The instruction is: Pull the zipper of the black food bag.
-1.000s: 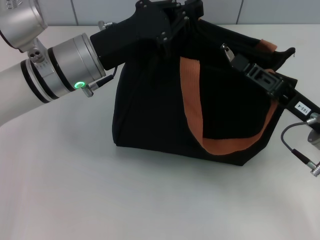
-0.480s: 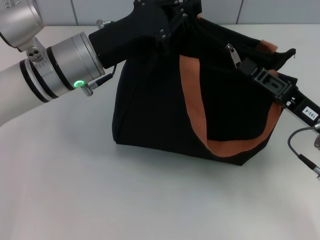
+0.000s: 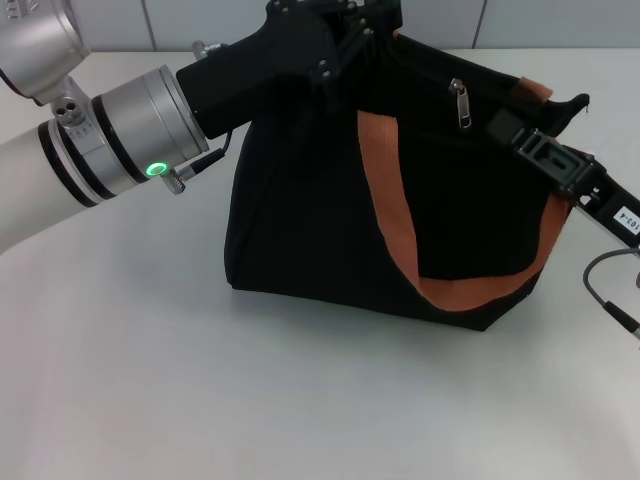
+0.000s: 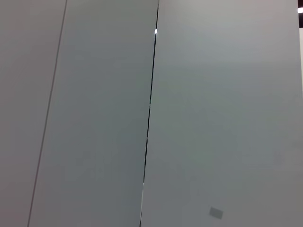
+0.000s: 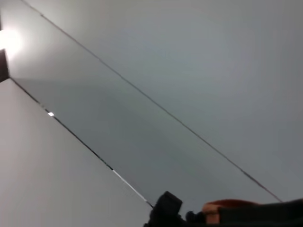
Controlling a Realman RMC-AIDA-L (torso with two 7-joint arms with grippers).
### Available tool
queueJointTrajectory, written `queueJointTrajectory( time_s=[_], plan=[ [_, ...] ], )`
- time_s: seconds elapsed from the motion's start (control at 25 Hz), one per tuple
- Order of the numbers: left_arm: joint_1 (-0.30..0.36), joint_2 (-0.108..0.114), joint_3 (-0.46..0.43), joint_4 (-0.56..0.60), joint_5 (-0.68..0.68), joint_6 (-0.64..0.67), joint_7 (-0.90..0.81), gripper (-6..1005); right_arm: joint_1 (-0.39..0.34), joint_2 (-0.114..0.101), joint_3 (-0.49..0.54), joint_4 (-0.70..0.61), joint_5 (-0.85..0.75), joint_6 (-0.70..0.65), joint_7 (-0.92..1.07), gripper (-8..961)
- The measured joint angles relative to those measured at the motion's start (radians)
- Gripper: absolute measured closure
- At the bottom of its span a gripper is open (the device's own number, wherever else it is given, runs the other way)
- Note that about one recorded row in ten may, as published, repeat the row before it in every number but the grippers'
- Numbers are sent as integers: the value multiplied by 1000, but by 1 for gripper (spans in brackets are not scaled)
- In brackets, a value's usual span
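The white desk [image 3: 250, 400] lies bare in front. On it stands the black food bag [image 3: 330, 220], its rust-orange strap [image 3: 385, 200] looping down the front panel. Along the top edge, the zipper [image 3: 461, 103] hangs free — a small silver tab touched by nothing. The right gripper [image 3: 505, 128] sits just beside it, though whether its jaws are open or closed I cannot tell (the tips are hard to read). Farthest back, the left gripper [image 3: 365, 30] presses on the bag's top corner; whether its jaws are clenched I cannot tell. The pull looks unfinished: the tab needs regrasping.
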Motion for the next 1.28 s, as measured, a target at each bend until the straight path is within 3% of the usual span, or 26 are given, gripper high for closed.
queueJointTrajectory(
  time_s=[0.52, 0.68, 1.28],
  plan=[
    [0, 0, 4, 0, 0, 5, 0, 973, -2, 3, 49, 6, -7, -8, -112, 833],
    [0, 0, 6, 0, 0, 5, 0, 973, 3, 3, 49, 6, -10, -5, -129, 691],
    [-3, 0, 15, 0, -1, 6, -2, 975, 30, 5, 25, 9, -12, 62, -97, 692]
  ],
)
